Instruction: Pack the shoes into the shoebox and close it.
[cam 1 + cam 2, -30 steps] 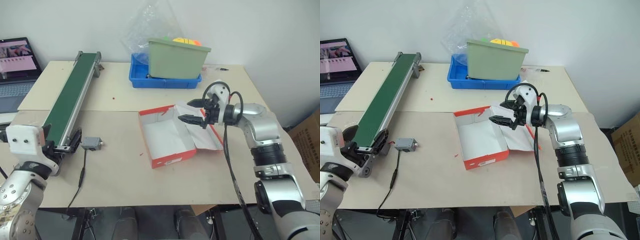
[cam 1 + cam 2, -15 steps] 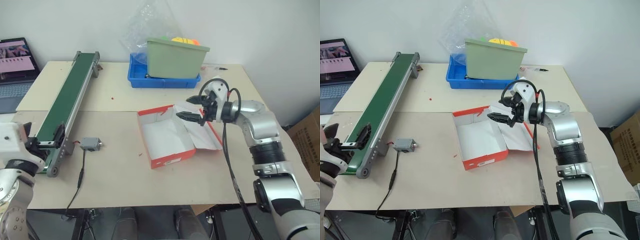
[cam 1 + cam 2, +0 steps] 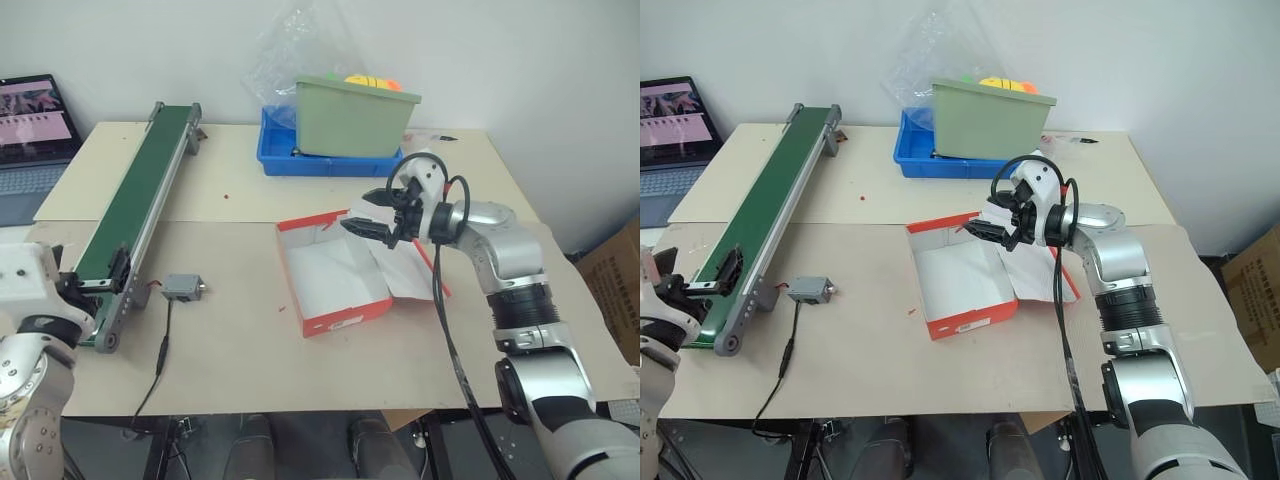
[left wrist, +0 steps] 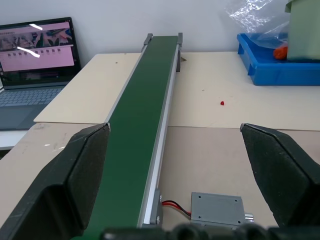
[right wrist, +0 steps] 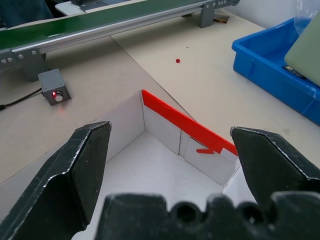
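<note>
The shoebox (image 3: 335, 278) lies open in the middle of the table, red-orange outside, white inside and empty. Its lid flap and white paper (image 3: 408, 272) are spread flat to its right. My right gripper (image 3: 357, 213) hovers open above the box's far right corner; in the right wrist view its fingers (image 5: 85, 165) frame the box's red far rim (image 5: 182, 124). My left gripper (image 3: 708, 277) stands open at the near end of the green conveyor belt (image 4: 137, 140), holding nothing. The shoes are out of view.
A grey switch box (image 3: 184, 288) with a cable lies left of the shoebox. A blue tray (image 3: 300, 162) with a green bin (image 3: 355, 118) and a plastic bag stands at the back. A laptop (image 3: 30, 130) sits far left. A cardboard carton (image 3: 615, 280) stands right of the table.
My right gripper has shifted a little left, over the box's far corner. My left hand has drawn outward to the left, uncovering the conveyor's near end.
</note>
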`<move>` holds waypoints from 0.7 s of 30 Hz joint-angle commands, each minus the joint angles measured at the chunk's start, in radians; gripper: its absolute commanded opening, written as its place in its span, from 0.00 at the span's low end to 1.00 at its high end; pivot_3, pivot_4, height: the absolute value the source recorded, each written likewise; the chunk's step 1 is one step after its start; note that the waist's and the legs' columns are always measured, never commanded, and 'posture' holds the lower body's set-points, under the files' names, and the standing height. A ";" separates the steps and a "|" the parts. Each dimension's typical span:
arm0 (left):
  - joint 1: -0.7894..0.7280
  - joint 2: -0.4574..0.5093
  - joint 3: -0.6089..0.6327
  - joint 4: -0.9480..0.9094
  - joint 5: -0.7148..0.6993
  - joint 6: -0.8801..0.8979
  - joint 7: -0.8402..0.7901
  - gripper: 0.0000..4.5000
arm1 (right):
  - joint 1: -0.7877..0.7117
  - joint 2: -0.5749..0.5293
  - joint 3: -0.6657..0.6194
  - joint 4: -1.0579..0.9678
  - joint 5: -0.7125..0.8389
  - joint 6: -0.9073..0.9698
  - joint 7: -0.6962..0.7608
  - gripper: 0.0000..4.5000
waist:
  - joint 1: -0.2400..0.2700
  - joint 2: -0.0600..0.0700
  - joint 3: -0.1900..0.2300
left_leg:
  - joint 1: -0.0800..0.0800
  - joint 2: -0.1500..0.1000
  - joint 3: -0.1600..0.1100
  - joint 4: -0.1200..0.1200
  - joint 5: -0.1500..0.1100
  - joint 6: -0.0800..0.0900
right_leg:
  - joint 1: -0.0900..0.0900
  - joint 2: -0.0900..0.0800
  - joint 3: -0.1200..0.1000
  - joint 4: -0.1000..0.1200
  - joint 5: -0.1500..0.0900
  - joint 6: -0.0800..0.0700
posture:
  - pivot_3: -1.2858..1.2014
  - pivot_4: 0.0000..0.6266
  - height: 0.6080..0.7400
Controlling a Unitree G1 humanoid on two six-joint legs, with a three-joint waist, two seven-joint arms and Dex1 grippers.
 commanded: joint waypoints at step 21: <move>-0.042 0.040 -0.022 0.061 0.056 -0.043 -0.017 1.00 | 0.008 -0.008 -0.021 -0.089 0.032 0.018 -0.009 1.00 | 0.000 0.000 0.000 | 0.000 0.000 0.000 0.000 0.000 0.000 | 0.000 0.000 0.000 0.000 0.000 0.000 | 0.52 0.24 1.00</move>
